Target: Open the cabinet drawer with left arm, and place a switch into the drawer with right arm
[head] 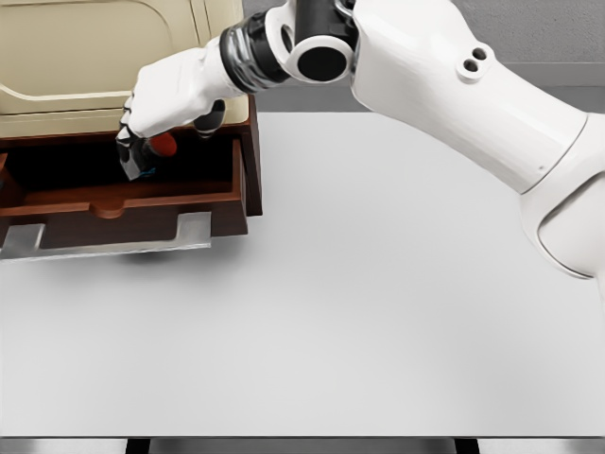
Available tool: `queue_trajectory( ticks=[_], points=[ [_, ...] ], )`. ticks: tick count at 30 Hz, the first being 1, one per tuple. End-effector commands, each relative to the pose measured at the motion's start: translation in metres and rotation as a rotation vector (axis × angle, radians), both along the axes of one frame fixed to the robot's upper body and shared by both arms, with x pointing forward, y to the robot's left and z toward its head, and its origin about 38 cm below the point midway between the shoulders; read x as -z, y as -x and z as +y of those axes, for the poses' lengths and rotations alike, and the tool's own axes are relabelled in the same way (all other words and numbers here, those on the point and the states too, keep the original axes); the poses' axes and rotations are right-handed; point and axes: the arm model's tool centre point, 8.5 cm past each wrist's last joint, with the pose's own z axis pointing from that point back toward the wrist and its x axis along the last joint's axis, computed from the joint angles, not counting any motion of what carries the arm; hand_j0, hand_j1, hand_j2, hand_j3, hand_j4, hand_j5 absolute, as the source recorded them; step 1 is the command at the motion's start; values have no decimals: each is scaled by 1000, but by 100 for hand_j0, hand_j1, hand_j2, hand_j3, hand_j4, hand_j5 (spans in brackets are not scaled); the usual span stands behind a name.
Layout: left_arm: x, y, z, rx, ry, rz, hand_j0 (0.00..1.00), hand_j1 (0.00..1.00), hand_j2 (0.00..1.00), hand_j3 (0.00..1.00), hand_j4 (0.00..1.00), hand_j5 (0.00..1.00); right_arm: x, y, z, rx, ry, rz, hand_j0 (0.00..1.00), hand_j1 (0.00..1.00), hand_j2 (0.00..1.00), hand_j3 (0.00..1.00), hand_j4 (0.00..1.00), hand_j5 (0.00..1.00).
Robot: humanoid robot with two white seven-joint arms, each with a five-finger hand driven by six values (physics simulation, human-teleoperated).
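switch gripped in right robot hand, over open drawer

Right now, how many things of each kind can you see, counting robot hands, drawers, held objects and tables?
Robot hand: 1, the right one
Open drawer: 1
Held object with a red part, over the drawer: 1
Table: 1
Total: 4

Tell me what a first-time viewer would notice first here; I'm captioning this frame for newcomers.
The big white right arm sweeps in from the right edge across the top. Its right hand reaches over the open wooden drawer at upper left, fingers closed on a small dark switch with a red part. The pale table fills the rest.
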Motion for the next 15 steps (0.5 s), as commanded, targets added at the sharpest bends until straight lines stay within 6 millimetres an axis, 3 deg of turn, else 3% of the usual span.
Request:
queue_trajectory(
  ticks=[1,2,6,7,8,10,11,15],
  points=[
    [-1,0,0,-2,6,-1,100,100,100,100,100,100,-1,5,1,-16,-3,-4,100,100,100,100,100,100],
    [-1,0,0,-2,6,-1,100,100,100,100,100,100,-1,12,0,-40,-4,-11,100,100,100,100,100,100],
    [-1,0,0,-2,6,-1,100,100,100,100,100,100,-31,35,-68,-73,-69,-93,100,100,100,100,100,100],
    [-1,0,0,-2,6,-1,100,100,100,100,100,100,-36,49,-92,-85,-82,-122,100,100,100,100,100,100],
    [-1,0,0,-2,6,-1,100,100,100,100,100,100,-42,57,-132,-51,-107,-135,100,100,100,100,100,100],
    [-1,0,0,-1,6,0,100,100,100,100,100,100,-59,55,-207,79,-195,-90,100,100,100,100,100,100],
    [-1,0,-1,0,7,0,100,100,100,100,100,100,-56,50,-260,204,-223,-69,100,100,100,100,100,100],
    [2,-3,-13,36,24,-6,100,100,100,100,100,100,26,42,-343,446,-180,111,100,100,100,100,100,100]
  ],
)
